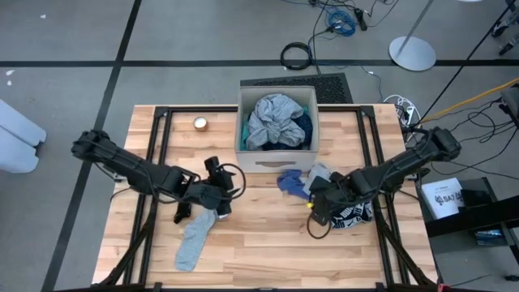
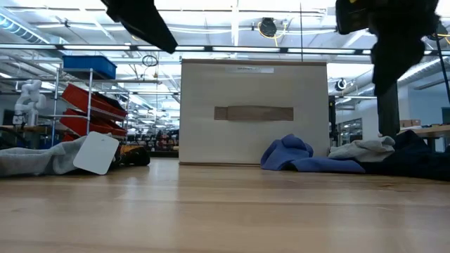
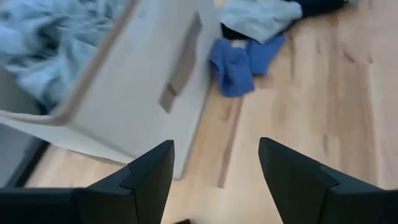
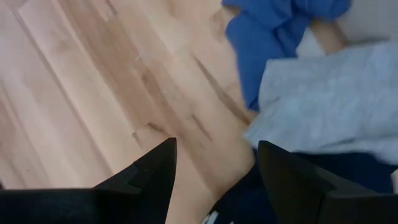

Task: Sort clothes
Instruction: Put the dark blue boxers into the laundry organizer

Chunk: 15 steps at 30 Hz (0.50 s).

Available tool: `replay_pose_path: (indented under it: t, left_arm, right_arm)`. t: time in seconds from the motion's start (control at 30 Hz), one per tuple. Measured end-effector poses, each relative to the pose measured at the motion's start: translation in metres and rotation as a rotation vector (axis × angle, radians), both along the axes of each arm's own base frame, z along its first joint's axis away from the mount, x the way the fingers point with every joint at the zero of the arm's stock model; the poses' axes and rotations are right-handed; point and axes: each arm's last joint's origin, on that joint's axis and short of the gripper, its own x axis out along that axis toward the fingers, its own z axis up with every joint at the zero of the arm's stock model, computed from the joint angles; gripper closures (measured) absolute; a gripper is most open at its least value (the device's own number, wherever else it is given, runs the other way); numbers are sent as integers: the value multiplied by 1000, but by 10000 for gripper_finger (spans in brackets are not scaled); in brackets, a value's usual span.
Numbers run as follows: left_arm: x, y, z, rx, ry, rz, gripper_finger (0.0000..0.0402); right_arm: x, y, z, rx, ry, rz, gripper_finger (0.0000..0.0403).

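Partway through. Nearest on table (image 1: 259, 243): grey sock (image 1: 193, 240) beside left gripper (image 1: 220, 197), fingers open, empty. Right gripper (image 1: 318, 206) fingers apart, empty, over dark patterned garment (image 1: 353, 214); blue cloth (image 1: 292, 183) and grey piece (image 1: 319, 173) unsorted. Farthest: box (image 1: 276, 154) already holding grey clothes (image 1: 273, 120)

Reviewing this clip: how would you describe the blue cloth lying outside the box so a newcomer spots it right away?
Start at the beige box at the back middle of the wooden table. Just in front of its handled side, toward the right gripper, lies a small crumpled blue cloth. It is the only bright blue piece; the pale grey garment touching it and the grey sock are duller.
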Motion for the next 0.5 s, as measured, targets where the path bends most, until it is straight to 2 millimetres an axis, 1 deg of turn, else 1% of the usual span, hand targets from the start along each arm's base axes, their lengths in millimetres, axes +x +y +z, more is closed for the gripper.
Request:
replay_pose_path:
  t: [0.2,0.4,0.5]
  left_arm:
    - [10,-3,-7,-9,3,-39,157]
    - [14,-6,-4,-47,-32,-89,157]
    - [16,-7,-2,-65,-57,-105,157]
  right_arm:
    - [-5,18,-8,26,42,-61,193]
    - [-9,32,-28,-28,166,-102,193]
    - [-8,39,-38,-47,200,-93,193]
